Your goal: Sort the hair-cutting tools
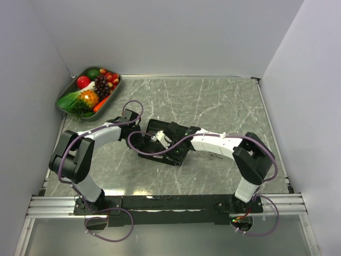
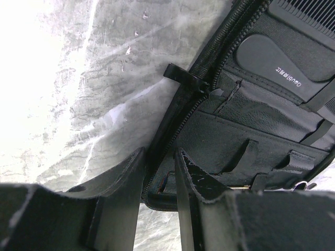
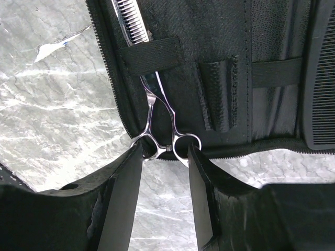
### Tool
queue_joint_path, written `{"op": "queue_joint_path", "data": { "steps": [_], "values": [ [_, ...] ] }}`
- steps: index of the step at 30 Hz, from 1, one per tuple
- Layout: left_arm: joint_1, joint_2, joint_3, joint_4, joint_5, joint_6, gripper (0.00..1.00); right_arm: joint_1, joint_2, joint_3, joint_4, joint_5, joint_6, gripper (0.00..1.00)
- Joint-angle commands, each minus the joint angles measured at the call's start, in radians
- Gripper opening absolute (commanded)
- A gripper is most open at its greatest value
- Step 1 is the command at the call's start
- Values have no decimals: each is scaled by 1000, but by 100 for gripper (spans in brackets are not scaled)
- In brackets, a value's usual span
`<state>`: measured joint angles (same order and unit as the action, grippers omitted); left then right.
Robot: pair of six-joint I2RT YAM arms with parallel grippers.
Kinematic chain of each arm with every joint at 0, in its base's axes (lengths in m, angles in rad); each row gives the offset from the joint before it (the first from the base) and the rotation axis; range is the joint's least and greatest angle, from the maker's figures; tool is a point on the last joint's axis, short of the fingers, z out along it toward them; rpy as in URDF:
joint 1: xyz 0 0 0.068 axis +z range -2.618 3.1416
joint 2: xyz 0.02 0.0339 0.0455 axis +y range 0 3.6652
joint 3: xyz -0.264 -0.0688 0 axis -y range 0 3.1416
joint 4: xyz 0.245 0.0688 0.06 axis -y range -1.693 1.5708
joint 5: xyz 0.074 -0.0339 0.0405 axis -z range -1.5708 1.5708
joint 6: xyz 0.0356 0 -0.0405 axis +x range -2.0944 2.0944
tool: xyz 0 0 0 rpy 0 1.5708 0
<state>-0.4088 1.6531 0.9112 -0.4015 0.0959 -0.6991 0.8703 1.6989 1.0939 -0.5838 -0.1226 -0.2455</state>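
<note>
A black zip pouch lies open at mid-table. In the right wrist view a silver pair of scissors with a toothed blade sits under an elastic strap in the pouch. Its ring handles poke over the zip edge. My right gripper is open, its fingertips on either side of the rings. A black comb lies in the pouch at the right. My left gripper is part open at the pouch's zip edge. A comb shows at the top right of that view. A small silver thing, perhaps scissors, lies under the right arm.
A metal tray of toy fruit and vegetables stands at the back left. White walls close in the marble table on three sides. Purple cables loop over the pouch's left part.
</note>
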Motion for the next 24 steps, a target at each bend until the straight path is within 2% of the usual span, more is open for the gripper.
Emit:
{"op": "queue_joint_path", "data": {
  "steps": [1,9,13,18,24],
  "values": [
    [-7,74,-57,-30,-16,16,37,-5,33,8,13,-15,-18,47],
    [-5,70,-66,-30,-15,20,36,-4,41,-23,32,-2,-23,46],
    [-5,71,-67,-28,-16,21,36,-5,54,-35,41,-2,-23,41],
    [-5,66,-71,-28,-13,24,36,-5,67,-22,42,-3,-26,17],
    [-5,63,-81,-25,-15,29,36,-5,105,67,-1,8,-47,12]
  ]
}}
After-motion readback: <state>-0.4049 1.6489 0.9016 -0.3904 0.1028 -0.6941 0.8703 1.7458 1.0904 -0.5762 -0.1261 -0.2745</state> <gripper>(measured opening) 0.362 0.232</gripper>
